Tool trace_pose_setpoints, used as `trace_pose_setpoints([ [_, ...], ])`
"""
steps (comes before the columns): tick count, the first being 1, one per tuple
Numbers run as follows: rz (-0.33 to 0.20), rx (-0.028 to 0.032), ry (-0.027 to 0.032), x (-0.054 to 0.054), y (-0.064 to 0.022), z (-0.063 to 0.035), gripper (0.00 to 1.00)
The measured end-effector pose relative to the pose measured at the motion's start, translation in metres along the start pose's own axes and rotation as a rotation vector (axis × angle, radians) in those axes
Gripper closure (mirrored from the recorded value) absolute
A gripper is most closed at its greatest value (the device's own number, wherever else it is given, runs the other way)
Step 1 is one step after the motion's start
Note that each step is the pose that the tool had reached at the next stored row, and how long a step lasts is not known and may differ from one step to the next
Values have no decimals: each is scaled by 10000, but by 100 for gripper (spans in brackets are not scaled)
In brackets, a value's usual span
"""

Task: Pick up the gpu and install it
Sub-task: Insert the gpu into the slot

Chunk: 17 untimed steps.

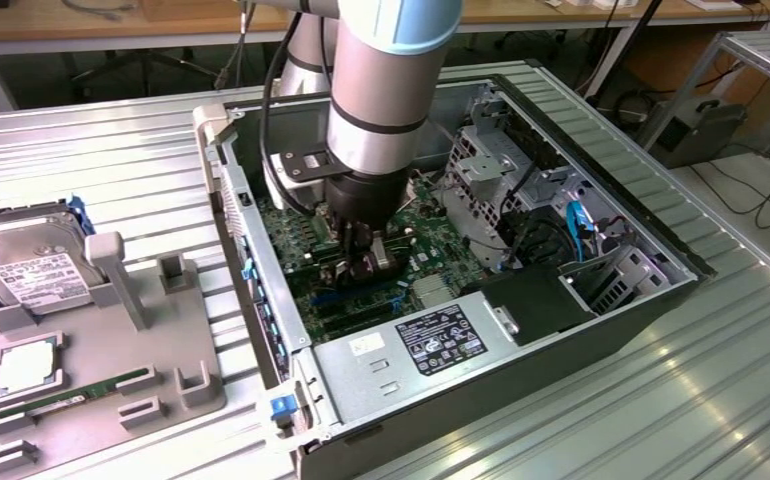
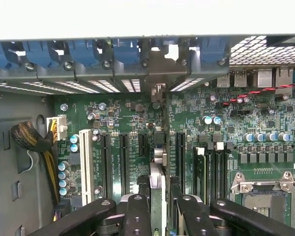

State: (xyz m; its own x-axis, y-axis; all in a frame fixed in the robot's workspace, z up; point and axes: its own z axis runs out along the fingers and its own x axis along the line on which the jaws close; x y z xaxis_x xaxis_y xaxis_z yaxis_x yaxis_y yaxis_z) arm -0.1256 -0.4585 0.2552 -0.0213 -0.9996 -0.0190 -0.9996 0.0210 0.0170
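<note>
On the exterior view's left, a grey holder tray sits on the ribbed metal tabletop. It carries a silver hard drive with a white label, a square chip and a long green RAM stick.

In the middle of that view stands an open computer case with its green motherboard exposed. The robot arm reaches straight down into the case, and its claw hangs low over the board, near the row of expansion slots.

In the wrist view, the claw is closed partway on the gpu, which stands on edge between the black fingers. The card runs in line with the black expansion slots, its metal bracket end up against the rear slot openings of the case. Whether it is fully seated I cannot tell.

Toward the exterior view's right, the power supply fills the near corner of the case, with the drive cage and blue cables beyond it.
</note>
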Motion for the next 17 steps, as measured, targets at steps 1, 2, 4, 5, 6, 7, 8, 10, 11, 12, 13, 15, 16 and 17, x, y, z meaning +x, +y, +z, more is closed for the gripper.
trace_pose_setpoints([
  [1, -1, -1, -1, -6, 0, 0, 74],
  [2, -1, 0, -2, -8, 0, 0, 74],
  [4, -1, -1, -5, -13, 1, 0, 74],
  [5, -1, -1, -5, -14, 2, 1, 74],
  [6, -1, 0, -5, -15, 2, 1, 74],
  [7, 0, 0, -4, -15, 4, 1, 74],
  [8, -2, 11, -22, -18, 3, 8, 74],
  [10, -1, 3, -11, -15, 4, 16, 74],
  [11, 0, -2, -3, -14, 5, 17, 74],
  [12, 0, -3, 0, -14, 5, 18, 74],
  [13, 0, -2, -2, -14, 5, 18, 74],
  [15, 0, 0, -5, -14, 5, 20, 74],
  [16, 2, 0, -9, -15, 6, 21, 74],
  [17, 1, 0, -8, -15, 5, 21, 73],
])
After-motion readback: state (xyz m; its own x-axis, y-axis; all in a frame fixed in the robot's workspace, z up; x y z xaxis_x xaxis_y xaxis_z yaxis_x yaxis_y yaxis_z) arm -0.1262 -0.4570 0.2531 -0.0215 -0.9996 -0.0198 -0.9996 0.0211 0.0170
